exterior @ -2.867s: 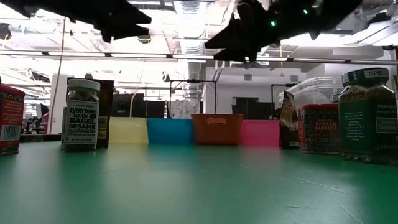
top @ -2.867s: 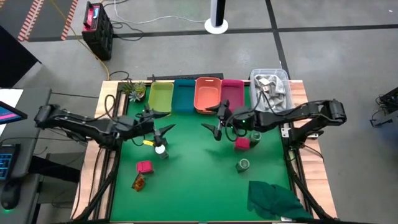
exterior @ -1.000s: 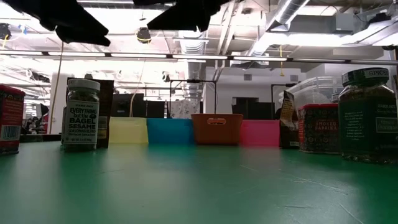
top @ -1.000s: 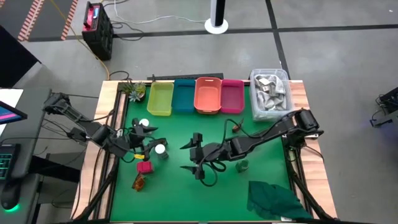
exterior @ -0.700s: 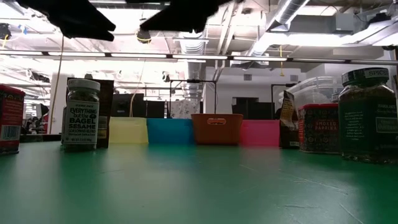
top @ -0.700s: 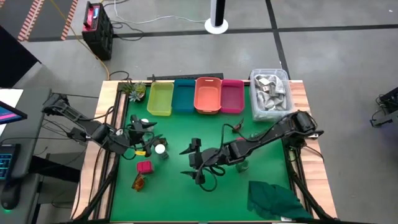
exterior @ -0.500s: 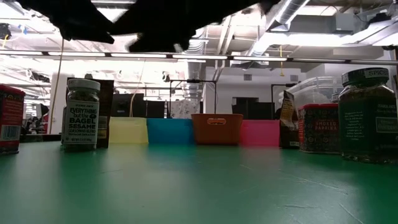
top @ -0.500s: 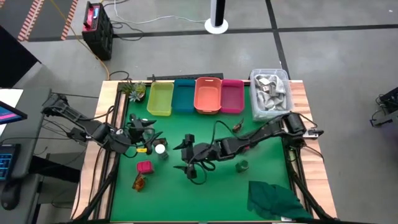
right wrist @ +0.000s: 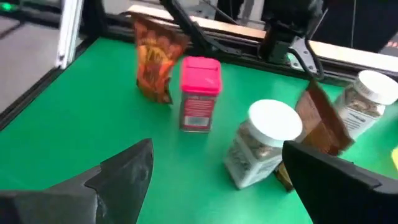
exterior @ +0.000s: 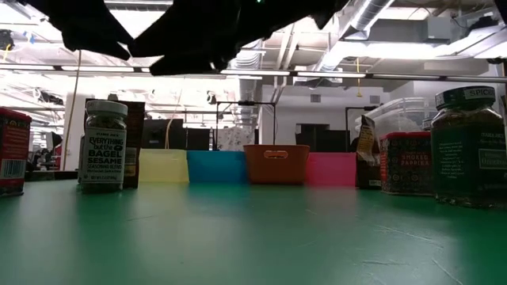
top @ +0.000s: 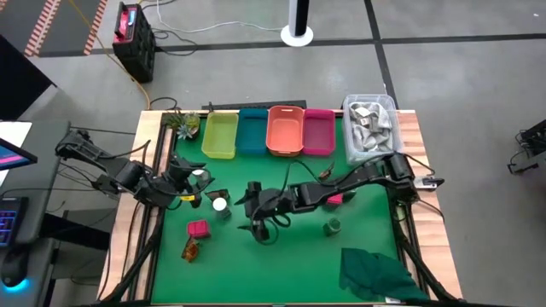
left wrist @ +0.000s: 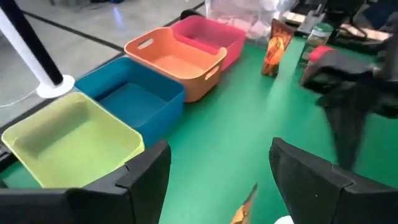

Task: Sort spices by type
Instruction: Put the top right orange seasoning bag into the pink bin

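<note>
right end effector (top: 256,215) released, mid frame in high view, facing white-capped jar (right wrist: 261,149), pink cube packet (right wrist: 199,93) (rigid, light; smooth glass may slip, grip body below cap). left end effector (left wrist: 217,168) released, left-centre.

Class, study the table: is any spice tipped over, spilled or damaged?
Nothing stands out. The white-capped jar, the pink-red cube packet and the brown-orange piece all stand upright on the green mat. The four bins are empty, with nothing spilled.
</note>
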Robot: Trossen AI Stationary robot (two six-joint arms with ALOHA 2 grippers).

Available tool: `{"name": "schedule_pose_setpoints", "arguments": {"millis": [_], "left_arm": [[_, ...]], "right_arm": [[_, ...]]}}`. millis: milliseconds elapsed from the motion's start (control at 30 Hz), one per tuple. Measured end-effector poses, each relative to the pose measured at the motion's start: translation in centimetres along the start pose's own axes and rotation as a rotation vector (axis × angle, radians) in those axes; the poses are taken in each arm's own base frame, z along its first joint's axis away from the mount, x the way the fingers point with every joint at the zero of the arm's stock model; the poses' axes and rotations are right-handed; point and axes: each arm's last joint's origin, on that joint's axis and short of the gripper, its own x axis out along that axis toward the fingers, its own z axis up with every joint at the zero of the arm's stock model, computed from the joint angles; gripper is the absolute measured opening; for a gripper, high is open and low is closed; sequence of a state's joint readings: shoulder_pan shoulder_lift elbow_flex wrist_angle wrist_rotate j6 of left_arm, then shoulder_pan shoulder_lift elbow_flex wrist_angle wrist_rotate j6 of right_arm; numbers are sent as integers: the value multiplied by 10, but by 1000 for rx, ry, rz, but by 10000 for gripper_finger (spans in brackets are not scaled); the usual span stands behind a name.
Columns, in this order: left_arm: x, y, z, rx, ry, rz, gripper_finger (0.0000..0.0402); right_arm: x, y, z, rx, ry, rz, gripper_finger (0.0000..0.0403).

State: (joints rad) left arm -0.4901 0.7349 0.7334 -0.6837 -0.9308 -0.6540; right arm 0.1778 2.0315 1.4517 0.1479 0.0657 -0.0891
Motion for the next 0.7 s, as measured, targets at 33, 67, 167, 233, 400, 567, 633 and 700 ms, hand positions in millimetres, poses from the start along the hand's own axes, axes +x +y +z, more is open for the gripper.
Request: {"name": "schedule_pose_setpoints", "arguments": {"millis": [33, 67, 167, 233, 400, 567, 633, 700], "left_arm": [[1, -1, 1, -2, -19, 23, 258], [2, -1, 2, -1, -49, 56, 258], [5, -5, 4, 43, -117, 142, 258], [7, -8, 3, 87, -119, 157, 258], [16, -11, -14, 208, -87, 178, 258], [15, -9, -22, 216, -74, 141, 258], [12, -9, -22, 208, -76, 107, 258], [8, -10, -22, 214, -79, 76, 258]], "right_arm": [[2, -3, -1, 13, -11, -3, 384], [5, -6, -3, 17, -12, -9, 384], [7, -6, -8, -11, 14, -7, 384], [5, -5, -5, -17, 0, -2, 384], [0, -8, 8, -12, -32, 16, 384], [-8, -14, 1, -35, 113, -34, 384], [-27, -17, 8, -39, 197, -101, 384], [-52, -22, 18, -18, 259, -161, 384]]}}
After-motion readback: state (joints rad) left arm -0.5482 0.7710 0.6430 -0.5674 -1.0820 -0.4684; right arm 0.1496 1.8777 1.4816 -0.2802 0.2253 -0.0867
